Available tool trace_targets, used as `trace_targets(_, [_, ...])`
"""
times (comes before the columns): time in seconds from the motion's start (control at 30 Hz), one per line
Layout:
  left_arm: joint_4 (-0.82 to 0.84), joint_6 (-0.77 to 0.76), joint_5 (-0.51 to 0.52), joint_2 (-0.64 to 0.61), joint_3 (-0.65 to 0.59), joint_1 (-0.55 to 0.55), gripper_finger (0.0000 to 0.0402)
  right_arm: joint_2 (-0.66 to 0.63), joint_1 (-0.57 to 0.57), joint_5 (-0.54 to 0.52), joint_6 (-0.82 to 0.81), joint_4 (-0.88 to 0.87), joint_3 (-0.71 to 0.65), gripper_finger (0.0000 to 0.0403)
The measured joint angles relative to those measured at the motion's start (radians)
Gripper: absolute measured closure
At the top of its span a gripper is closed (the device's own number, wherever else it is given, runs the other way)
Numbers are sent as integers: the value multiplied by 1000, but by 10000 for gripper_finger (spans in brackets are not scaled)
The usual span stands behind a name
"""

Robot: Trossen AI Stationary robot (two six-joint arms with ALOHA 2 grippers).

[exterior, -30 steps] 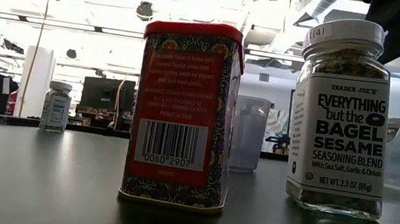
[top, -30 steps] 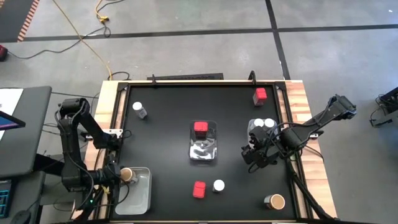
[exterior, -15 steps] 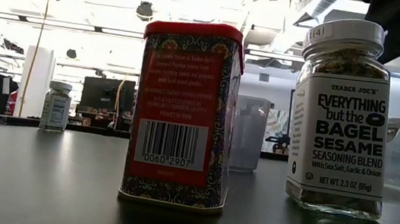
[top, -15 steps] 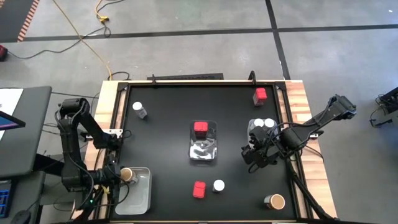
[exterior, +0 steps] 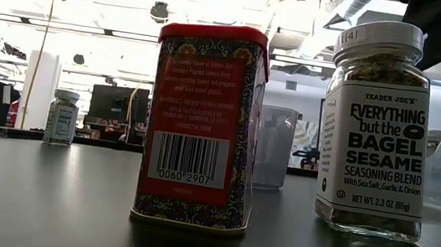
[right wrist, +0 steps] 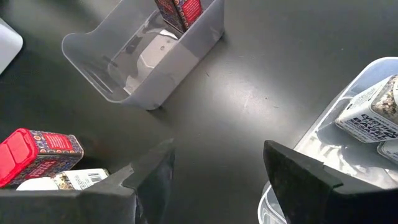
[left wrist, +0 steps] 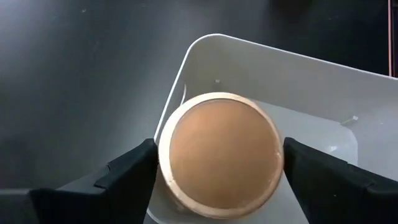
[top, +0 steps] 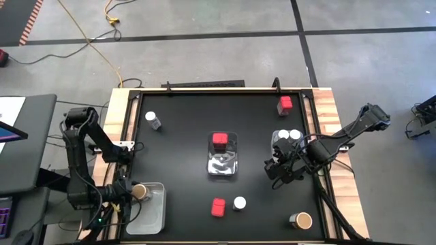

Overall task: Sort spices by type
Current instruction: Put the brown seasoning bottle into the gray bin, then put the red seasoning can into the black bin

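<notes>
- Black table (top: 184, 136) fills the centre of the high view.
- Left bin (top: 153, 211), lower left, holds a brown-topped jar (top: 139, 191).
- Left gripper (left wrist: 217, 171) straddles that jar with narrow gaps at both fingers, released.
- Right gripper (right wrist: 217, 174), centre right, spread and empty.
- Red tin (top: 218, 207) and white-lidded jar (top: 239, 203) stand at bottom centre.

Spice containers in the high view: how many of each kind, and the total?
Red square-topped tins: 3
White round-lidded jars: 4
Tan round-topped jars: 2
Total: 9
</notes>
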State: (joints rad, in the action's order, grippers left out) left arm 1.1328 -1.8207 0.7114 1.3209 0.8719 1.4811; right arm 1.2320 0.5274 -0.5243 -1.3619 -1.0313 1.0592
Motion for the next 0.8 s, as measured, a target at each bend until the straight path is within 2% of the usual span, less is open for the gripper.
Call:
trace_targets(0.17, [0,10,0,0,0,0,55,0,0,0,0,0,0,131])
trace_targets(0.5, [-2,48,-1,-7,0,0,55,0,0,0,0,0,0,131])
trace_targets(0.8, [-1,82,-13,-127,1,0,56,0,0,0,0,0,0,131])
